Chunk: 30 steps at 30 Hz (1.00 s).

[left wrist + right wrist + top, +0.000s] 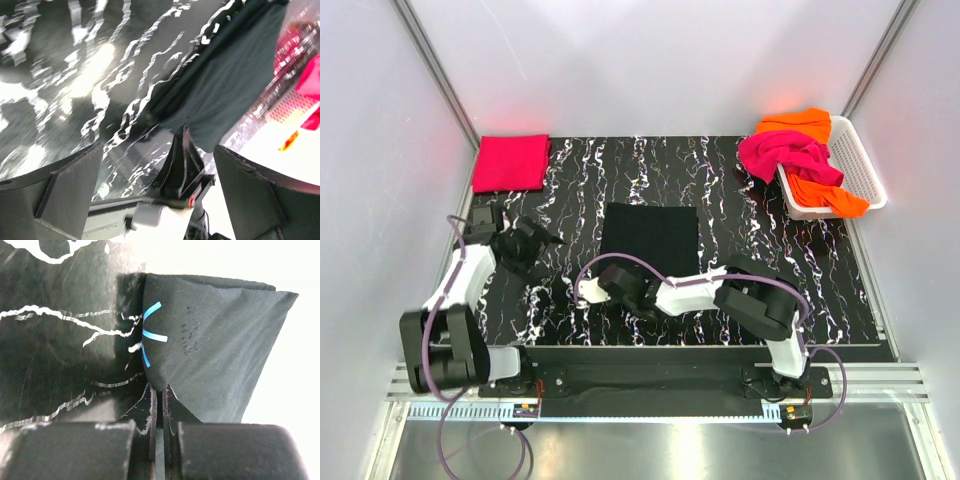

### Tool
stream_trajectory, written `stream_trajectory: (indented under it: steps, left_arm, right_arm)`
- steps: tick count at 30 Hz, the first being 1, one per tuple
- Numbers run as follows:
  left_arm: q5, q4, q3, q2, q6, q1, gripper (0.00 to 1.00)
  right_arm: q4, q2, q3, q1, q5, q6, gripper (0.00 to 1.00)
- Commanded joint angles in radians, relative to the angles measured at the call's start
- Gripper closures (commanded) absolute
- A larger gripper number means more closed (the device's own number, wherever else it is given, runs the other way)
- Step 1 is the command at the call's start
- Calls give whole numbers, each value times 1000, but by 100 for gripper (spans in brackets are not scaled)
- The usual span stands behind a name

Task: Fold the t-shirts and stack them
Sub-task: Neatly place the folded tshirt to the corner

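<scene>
- Jaws of the right gripper [159, 396] are clenched on the 7 o'clock corner of the black t-shirt [650, 238]. The right wrist view shows the cloth tip pinched between them, with the pale-blue starburst print [150, 335] just above the pinch.
- Left gripper [542, 245] is released, jaws spread wide with nothing between them. It sits at 9 o'clock of the black t-shirt, apart from it.
- Black t-shirt lies as a folded square at the middle of the surface [750, 260].
- Red-pink t-shirt [510, 162] lies folded flat at the 10 o'clock corner, probably the stacking spot.
- Magenta t-shirt [785, 155] and orange t-shirt [802, 123] are bunched and unfolded, spilling over the basket [865, 170] at 2 o'clock.
- Handling, judged: light, limp cloth in several layers. A one-corner pinch would let the layers sag and peel open.
- Better hold, judged: two adjacent corners, one per gripper, with all layers caught. Otherwise drag it low across the surface.
- Risk, judged: thin cloth could slip from the pinch, and the fold could come undone in transit.
</scene>
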Motion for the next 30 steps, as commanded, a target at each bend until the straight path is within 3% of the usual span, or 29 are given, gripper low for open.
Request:
stream_trajectory:
  steps: [1, 7, 16, 25, 30]
  left_arm:
    - [149, 230, -5, 83, 24, -28, 1]
    - [238, 552, -38, 226, -96, -114, 1]
    - [207, 839, -46, 388, -246, -220, 1]
    - [195, 1000, -35, 535, -378, -269, 1]
    - [219, 1011, 32, 632, -406, -310, 1]
  right_arm:
    - [-60, -101, -12, -6, -41, -1, 100]
    - [-124, -241, -32, -43, -127, 28, 100]
    - [-183, -350, -23, -107, -186, 54, 100]
    - [-190, -370, 12, -162, -229, 91, 100]
    - [-192, -381, 32, -192, -247, 116, 100]
